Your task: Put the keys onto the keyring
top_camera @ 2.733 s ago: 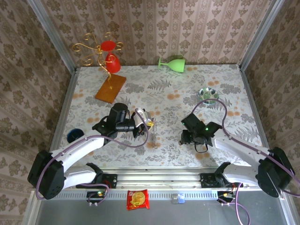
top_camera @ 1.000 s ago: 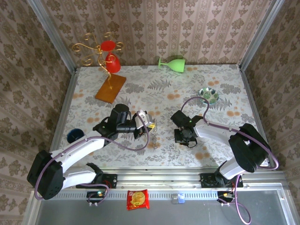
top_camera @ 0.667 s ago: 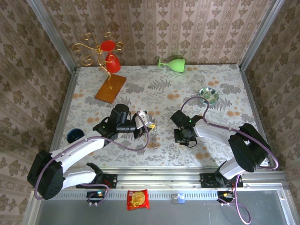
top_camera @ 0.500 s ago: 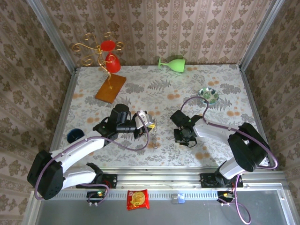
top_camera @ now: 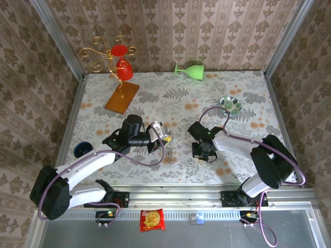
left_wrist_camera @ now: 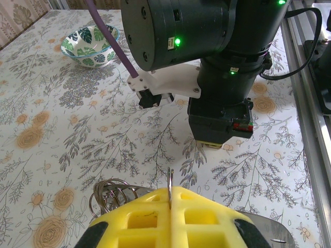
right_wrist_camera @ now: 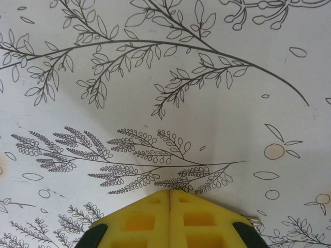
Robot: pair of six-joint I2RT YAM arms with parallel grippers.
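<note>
My left gripper (top_camera: 164,135) hovers left of the table's middle, shut on the keyring (left_wrist_camera: 170,181), a thin metal ring held edge-on between the yellow fingers (left_wrist_camera: 139,219). Several smaller wire rings (left_wrist_camera: 111,192) hang from it on the left. My right gripper (top_camera: 203,151) points straight down at the tablecloth just right of the left one, and its yellow fingertips (right_wrist_camera: 170,192) meet with nothing showing between them. A small silvery piece (right_wrist_camera: 253,223) peeks out beside its right finger; I cannot tell what it is. The keys are out of view.
A green-patterned bowl (top_camera: 230,105) sits at the right back, and a green glass (top_camera: 190,70) lies on its side at the back wall. A gold stand with a red cup (top_camera: 122,67) is back left, and a dark blue disc (top_camera: 81,150) lies at the left edge.
The right arm swung left toward the table's middle and lowered its gripper to the cloth. In the last second its jaws closed fully. The left arm held still.
</note>
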